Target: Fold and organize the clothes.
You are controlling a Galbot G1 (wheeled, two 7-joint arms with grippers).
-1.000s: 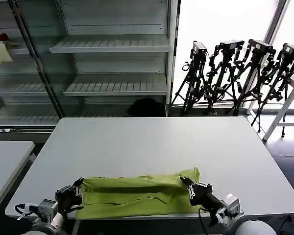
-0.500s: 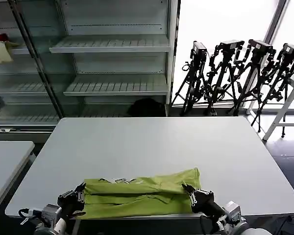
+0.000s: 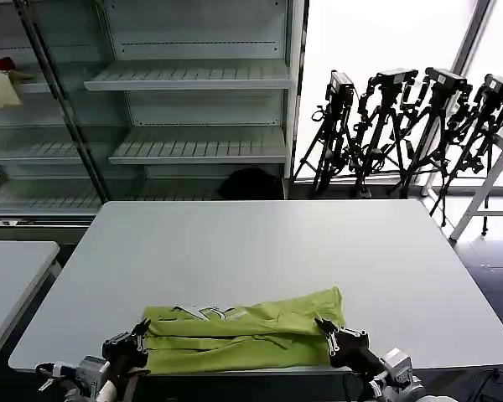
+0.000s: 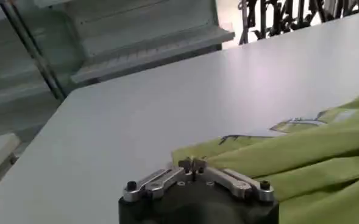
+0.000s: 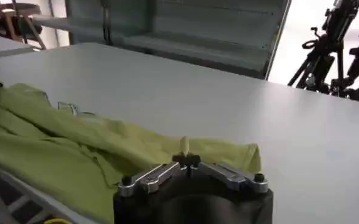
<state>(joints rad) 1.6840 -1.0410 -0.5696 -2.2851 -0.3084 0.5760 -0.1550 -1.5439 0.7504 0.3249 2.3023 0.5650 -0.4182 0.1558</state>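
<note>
Handling: the T-shirt [image 3: 239, 338] is judged light, soft and limp; it is expected to sag and slide on the smooth surface, with no risk of breakage.
Hold points: the two short ends are judged the best places to be pinched, layers taken together, so that the band can be carried or turned over as one.
Appearance: a lime yellow-green cotton garment is seen, folded lengthwise into a long, narrow, rumpled band; a strip of dark-and-white print is exposed along its far edge, and one corner is raised at the robot's right end.
Position: the band is laid crosswise near the front edge of the table [image 3: 260, 243], between the two grippers.
Left gripper: the left gripper [image 3: 137, 342] is placed at the band's left end; in the left wrist view its fingertips [image 4: 192, 164] are pressed together on the fabric edge.
Right gripper: the right gripper [image 3: 329, 336] is placed at the right end; its tips are closed on a raised pinch of cloth in the right wrist view.
Surroundings: bare shelving [image 3: 193, 84] and a row of tripods [image 3: 402, 126] are noted beyond the table.
</note>
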